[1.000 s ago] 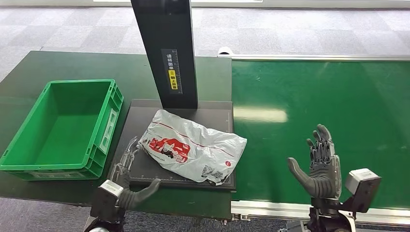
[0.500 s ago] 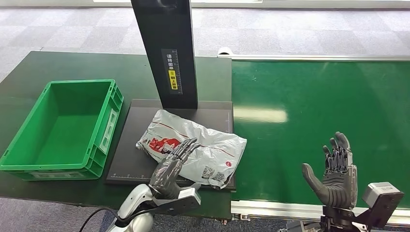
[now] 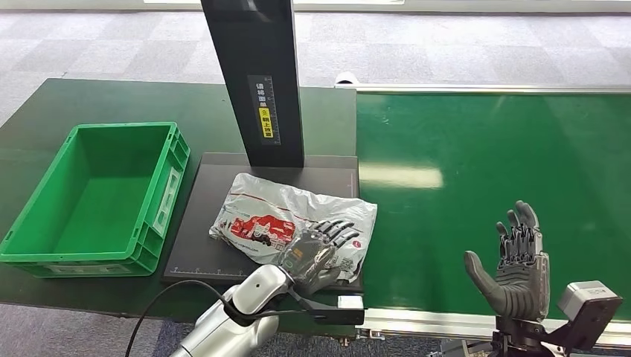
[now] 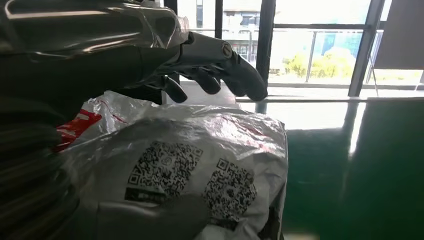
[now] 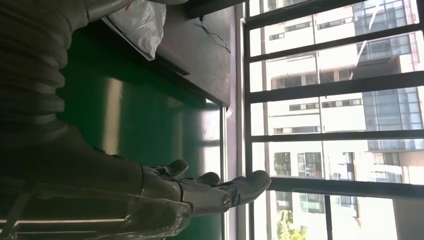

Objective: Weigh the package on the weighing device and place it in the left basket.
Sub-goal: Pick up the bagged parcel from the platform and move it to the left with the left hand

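You are looking at the package [image 3: 286, 219], a white plastic mailer with red print and code labels, lying flat on the dark weighing plate [image 3: 199, 249] in front of the black upright column [image 3: 253, 74]. The green basket [image 3: 160, 216] is standing just beside the plate on its left side. Your left hand [image 3: 316, 249] is reaching over the near right corner of the package with its fingers [image 4: 220, 65] spread above the film, gripping nothing so far as the views show. Your right hand [image 3: 513, 271] is hovering over the green belt [image 3: 476, 149], fingers apart, holding nothing. The package is looking soft, wrinkled and light, with slick film that will likely slide and sag. Consider taking hold across the fuller middle, pinching a good fold, not the thin edge.
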### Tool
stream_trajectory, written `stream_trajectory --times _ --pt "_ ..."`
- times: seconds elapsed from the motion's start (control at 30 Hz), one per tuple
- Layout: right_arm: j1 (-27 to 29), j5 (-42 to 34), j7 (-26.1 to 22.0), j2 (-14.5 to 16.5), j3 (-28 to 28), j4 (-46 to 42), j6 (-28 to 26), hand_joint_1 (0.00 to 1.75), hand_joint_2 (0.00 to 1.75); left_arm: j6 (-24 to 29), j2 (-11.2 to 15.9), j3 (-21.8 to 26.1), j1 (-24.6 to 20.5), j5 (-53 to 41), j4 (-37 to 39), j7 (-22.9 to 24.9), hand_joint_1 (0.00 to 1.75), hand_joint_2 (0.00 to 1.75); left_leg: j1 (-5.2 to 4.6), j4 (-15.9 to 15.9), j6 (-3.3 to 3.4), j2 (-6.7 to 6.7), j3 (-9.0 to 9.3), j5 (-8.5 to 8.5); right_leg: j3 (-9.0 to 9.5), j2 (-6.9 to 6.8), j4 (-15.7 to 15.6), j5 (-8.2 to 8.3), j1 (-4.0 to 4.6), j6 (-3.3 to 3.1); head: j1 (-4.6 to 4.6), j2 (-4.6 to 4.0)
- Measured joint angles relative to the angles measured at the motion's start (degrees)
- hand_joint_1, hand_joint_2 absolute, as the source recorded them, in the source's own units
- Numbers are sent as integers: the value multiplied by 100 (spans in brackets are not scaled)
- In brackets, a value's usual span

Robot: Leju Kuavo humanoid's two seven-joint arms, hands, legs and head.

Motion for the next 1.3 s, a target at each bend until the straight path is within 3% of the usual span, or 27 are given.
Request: stream_trajectory --times 0.2,0.47,0.6,0.7,0.9,1.3 --pt "67 12 -41 20 -55 -122 -16 0 175 -74 -68 -287 -193 -284 648 -78 175 175 0 0 0 0 0 0 0 0 0 0 0 0 0 0" --pt "182 107 -44 66 -101 -214 -107 0 175 662 -27 -387 -192 -54 870 -160 175 175 0 -1 0 1 -1 0 1 0 0 0 0 0 -1 0" --pt "245 118 -42 77 -104 -247 -210 0 175 960 122 -181 -139 248 449 -143 175 175 1 -1 -1 0 -1 1 1 0 1 0 2 0 1 0" --pt "288 94 -42 74 -105 -250 -326 0 175 1220 278 127 -94 478 -279 -139 175 175 2 -1 -1 0 -1 1 0 0 1 0 3 0 1 0" --pt "327 75 -42 70 -104 -250 -404 0 175 1023 507 600 -86 578 -1507 -126 175 175 1 -1 -1 0 -3 1 0 0 1 0 2 0 1 0" --pt "327 67 -42 70 -104 -250 -410 0 175 1027 600 774 12 521 -1977 -149 175 175 1 -1 -1 0 -2 1 0 0 1 0 1 0 1 0"
